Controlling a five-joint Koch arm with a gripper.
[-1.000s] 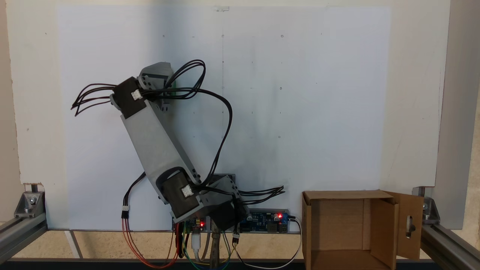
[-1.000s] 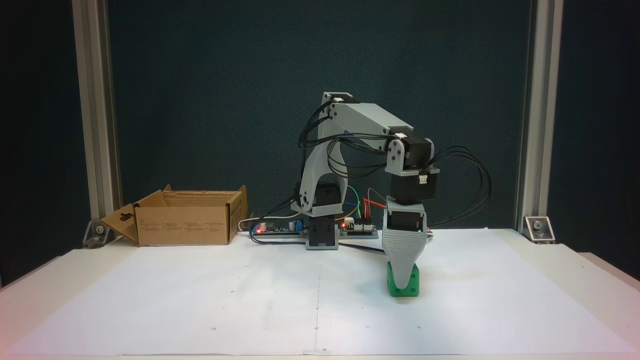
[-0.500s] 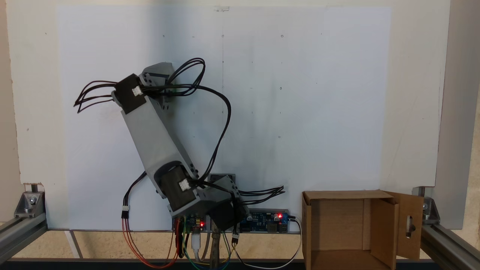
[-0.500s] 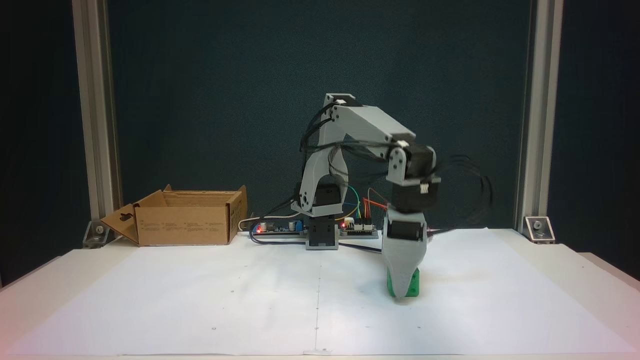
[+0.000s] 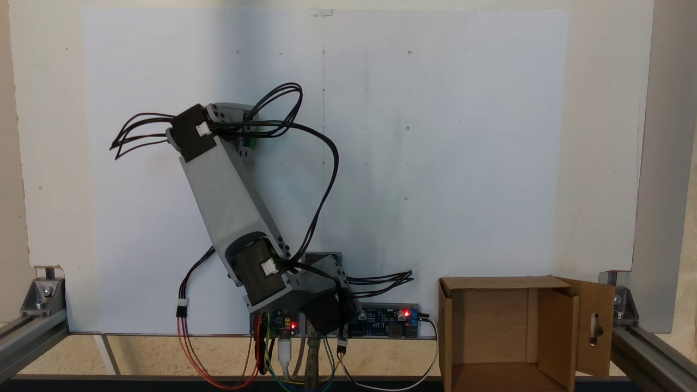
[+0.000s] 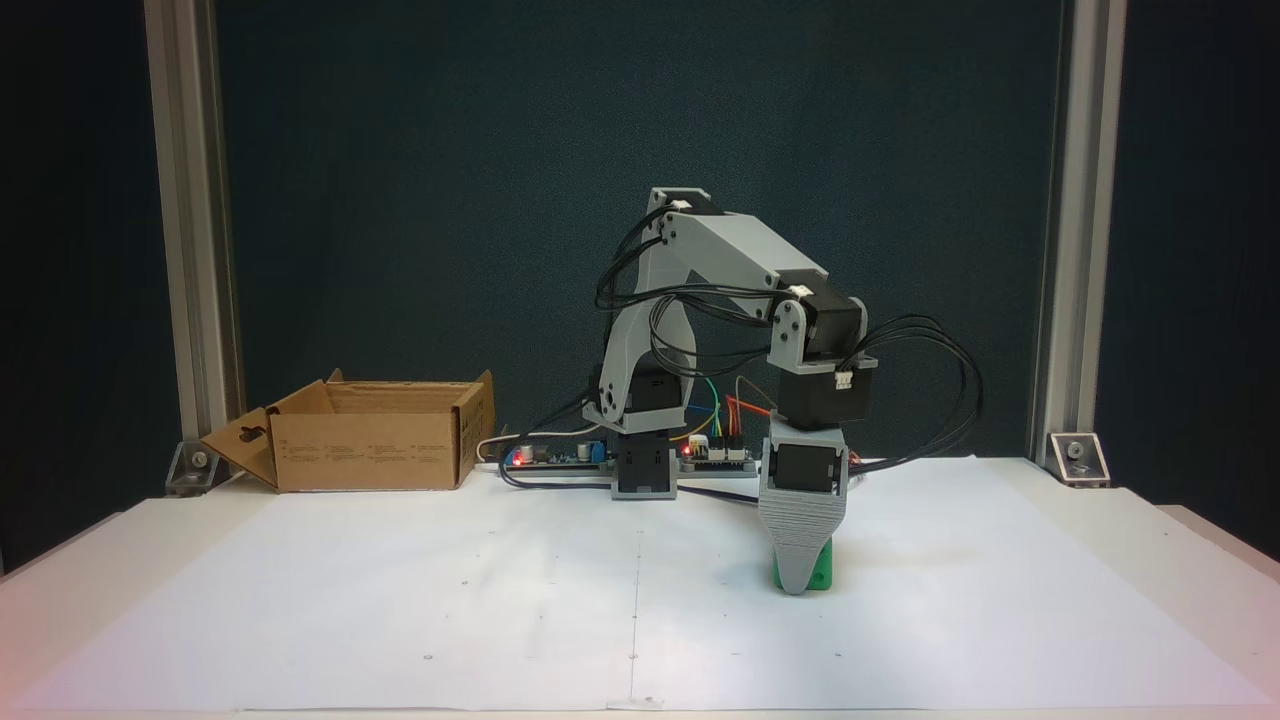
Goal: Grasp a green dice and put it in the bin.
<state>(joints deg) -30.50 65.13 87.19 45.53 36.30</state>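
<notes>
White paper-covered table (image 6: pixel 400 600); bin (image 6: pixel 370 450) interior bare; gripper (image 6: pixel 797 585) at green dice (image 6: pixel 820 575), closure unclear

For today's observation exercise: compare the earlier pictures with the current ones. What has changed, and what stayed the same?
The grey gripper has shifted slightly left in the front fixed view and now covers more of the small bright green dice, whose left part is hidden. Whether it has clamped the dice cannot be told. The dice rests on the white paper, and the brown cardboard bin has not moved.
</notes>
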